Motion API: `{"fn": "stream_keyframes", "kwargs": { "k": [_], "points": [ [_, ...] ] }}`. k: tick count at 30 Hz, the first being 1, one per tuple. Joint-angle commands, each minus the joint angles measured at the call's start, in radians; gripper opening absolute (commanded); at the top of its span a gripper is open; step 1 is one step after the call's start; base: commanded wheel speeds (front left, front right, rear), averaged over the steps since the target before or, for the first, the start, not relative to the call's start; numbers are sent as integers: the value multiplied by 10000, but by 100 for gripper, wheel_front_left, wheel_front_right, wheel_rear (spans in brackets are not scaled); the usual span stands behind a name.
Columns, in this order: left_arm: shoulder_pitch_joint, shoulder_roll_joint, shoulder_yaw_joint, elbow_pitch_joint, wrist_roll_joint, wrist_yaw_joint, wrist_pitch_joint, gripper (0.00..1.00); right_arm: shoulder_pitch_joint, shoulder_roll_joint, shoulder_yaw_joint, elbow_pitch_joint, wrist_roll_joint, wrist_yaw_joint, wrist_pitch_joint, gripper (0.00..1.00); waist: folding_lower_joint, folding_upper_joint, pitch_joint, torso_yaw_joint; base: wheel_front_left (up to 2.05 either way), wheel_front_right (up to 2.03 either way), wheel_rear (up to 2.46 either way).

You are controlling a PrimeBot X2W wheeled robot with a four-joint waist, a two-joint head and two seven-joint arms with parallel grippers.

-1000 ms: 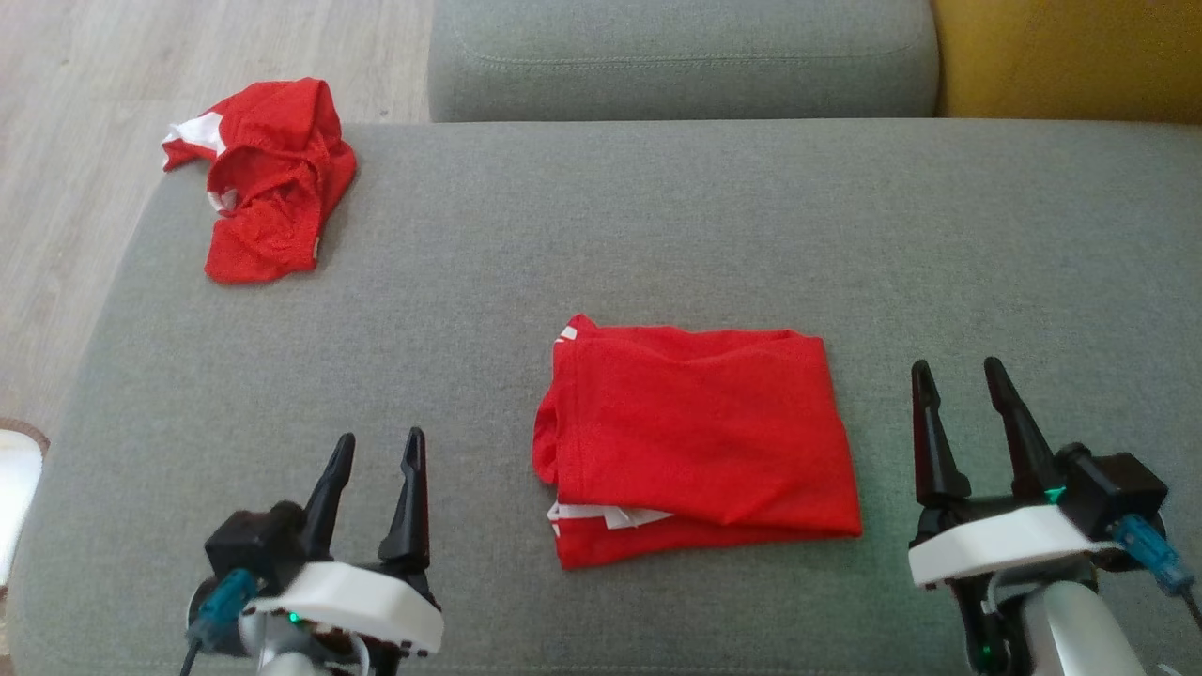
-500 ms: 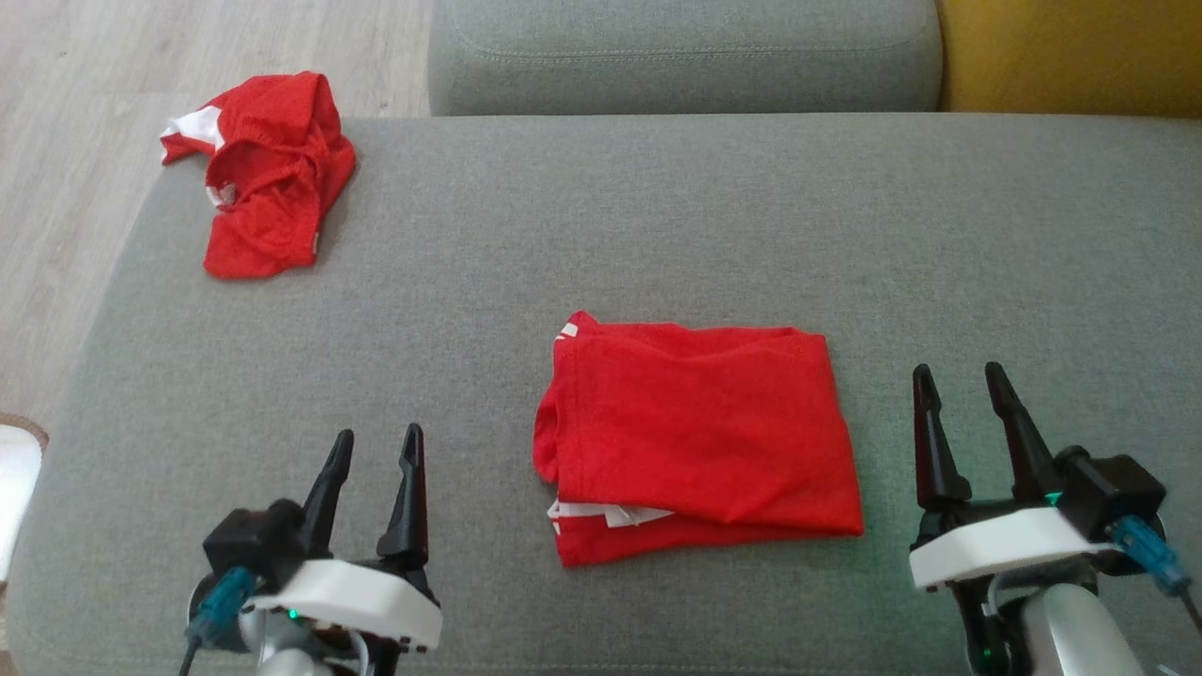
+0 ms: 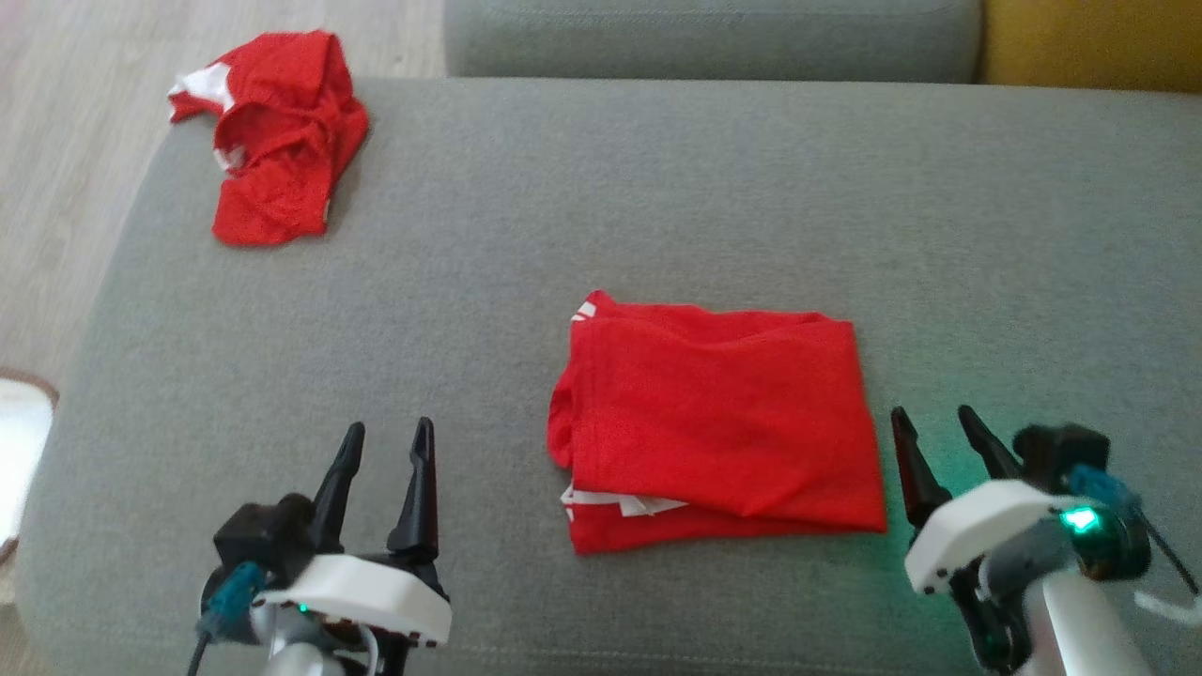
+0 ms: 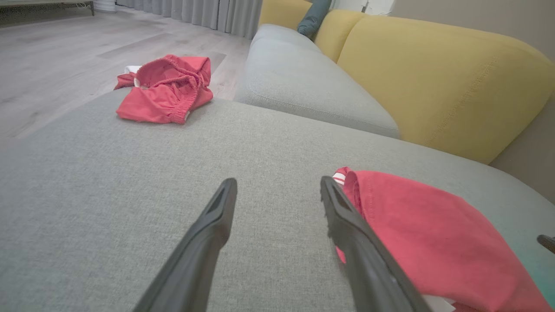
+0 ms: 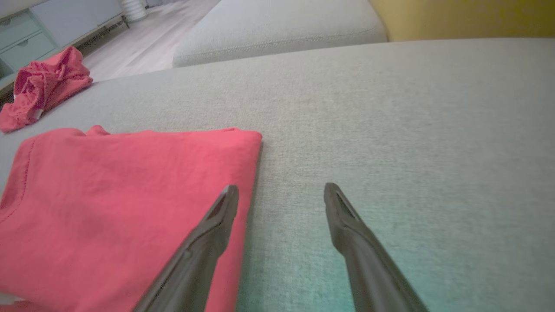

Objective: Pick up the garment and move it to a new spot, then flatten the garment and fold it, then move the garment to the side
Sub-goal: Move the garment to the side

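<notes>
**Fold done, R arm closing in on the cloth's edge**

Head view: the whole pic has shifted vs a sec ago, so the camera moved, not the things. Beyond that, the R gripper [image 3: 930, 413] now sits lower and tilted, nearer the folded red garment [image 3: 718, 432], whose right edge is just beside its inner finger. The L gripper [image 3: 390, 427] holds much the same place, with the garment well apart off its right finger. Both sets of fingers are spread and empty. My read: flatten and fold are finished, and the R arm is lining up for the last move to the side. A crumpled red garment [image 3: 277, 160] lies far ahead-left of the L fingers, at the grey seat cushion's [image 3: 657, 207] corner, with wood floor [image 3: 66, 141] past it.

L wrist view: L gripper [image 4: 277, 182] splayed over bare cushion. The folded garment [image 4: 433, 242] is beside and behind the right finger; contact can't be told. Crumpled one [image 4: 167, 93] ahead-left. Yellow sofa back [image 4: 433, 82] ahead-right, grey curtains [image 4: 217, 15] far off.

R wrist view: R gripper [image 5: 281, 187] wide, nothing between the fingers. The left finger overlaps the folded garment's [image 5: 121, 190] right edge; the right finger is over bare cushion. Pale drawers [image 5: 26, 39] far left.
</notes>
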Motion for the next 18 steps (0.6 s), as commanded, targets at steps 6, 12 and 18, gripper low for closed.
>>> {"fn": "stream_keyframes", "kwargs": {
  "k": [6,12,18],
  "points": [
    [-600,-198,446,-179,200,-133,-124,100,-1050,-34,358,152,29,65,845,100,0,0,479,527,0,0,0],
    [-679,-370,616,-125,325,-268,-124,100,-1331,-37,516,757,232,65,2019,100,0,0,683,800,0,0,0],
    [-680,-476,823,-151,479,-354,-124,100,-1566,-100,672,861,576,65,2301,0,0,0,833,722,0,0,0]
  ]
}}
